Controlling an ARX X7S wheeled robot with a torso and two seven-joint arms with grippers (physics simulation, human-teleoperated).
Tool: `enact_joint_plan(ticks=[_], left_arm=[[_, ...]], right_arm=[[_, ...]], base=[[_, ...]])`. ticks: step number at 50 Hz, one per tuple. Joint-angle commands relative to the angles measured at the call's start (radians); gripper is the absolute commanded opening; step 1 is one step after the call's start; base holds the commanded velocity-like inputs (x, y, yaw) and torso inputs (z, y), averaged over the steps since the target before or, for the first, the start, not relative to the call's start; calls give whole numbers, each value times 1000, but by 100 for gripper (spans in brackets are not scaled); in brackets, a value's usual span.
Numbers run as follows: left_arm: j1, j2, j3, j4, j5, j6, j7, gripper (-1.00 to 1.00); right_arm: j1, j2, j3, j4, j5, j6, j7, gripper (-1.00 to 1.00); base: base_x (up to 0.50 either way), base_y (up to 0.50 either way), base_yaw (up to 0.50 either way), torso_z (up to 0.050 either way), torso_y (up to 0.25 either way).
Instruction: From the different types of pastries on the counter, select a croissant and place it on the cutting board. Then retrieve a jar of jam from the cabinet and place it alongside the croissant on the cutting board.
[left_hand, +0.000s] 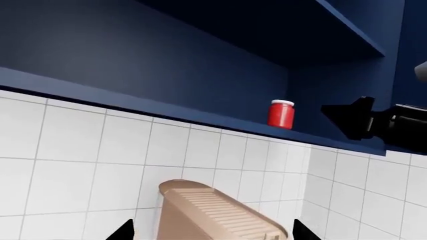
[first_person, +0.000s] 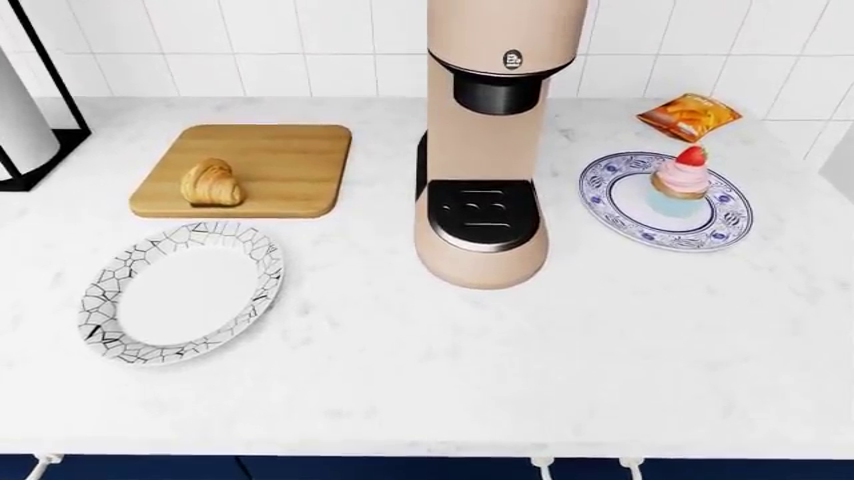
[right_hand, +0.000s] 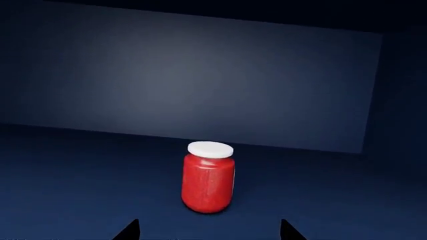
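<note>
Wall: white square tiles (first_person: 240, 50) with thin grey grout.
Cupboard: navy-blue cabinet (left_hand: 167, 60), open, dim inside.
Appliance: beige coffee machine (first_person: 487, 150) by the wall.
Left edge: black-framed stand (first_person: 54, 100).

One croissant (first_person: 212, 184), one cupcake (first_person: 681, 183), one orange packet (first_person: 689, 116), two plates (first_person: 127, 330), one cutting board (first_person: 287, 160), one jam jar (right_hand: 208, 177), one coffee machine (first_person: 491, 140).

The head camera looks steeply down on the white marble worktop (first_person: 400, 370), with the tall beige coffee machine (first_person: 487, 140) at 12 o'clock. The left wrist camera tilts upward from low beside the same machine, toward the navy cabinet shelf (left_hand: 200, 117). The right wrist camera sits inside that cabinet, near the red white-lidded jam jar (right_hand: 208, 177), which both wrist views share.
</note>
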Motion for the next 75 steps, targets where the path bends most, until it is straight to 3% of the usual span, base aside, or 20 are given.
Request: enact_joint_plan(ticks=[1,75], left_arm=[[4,-1,0,1,-1,5,3,100],[1,-14,12,0,-3,23,16,100]], right_arm=[[0,-2,-3,29,6,-12,10,100],[0,2,0,8,7,-19,-1,100]], base=[[12,0,0,0,0],[76,1,0,0,0]])
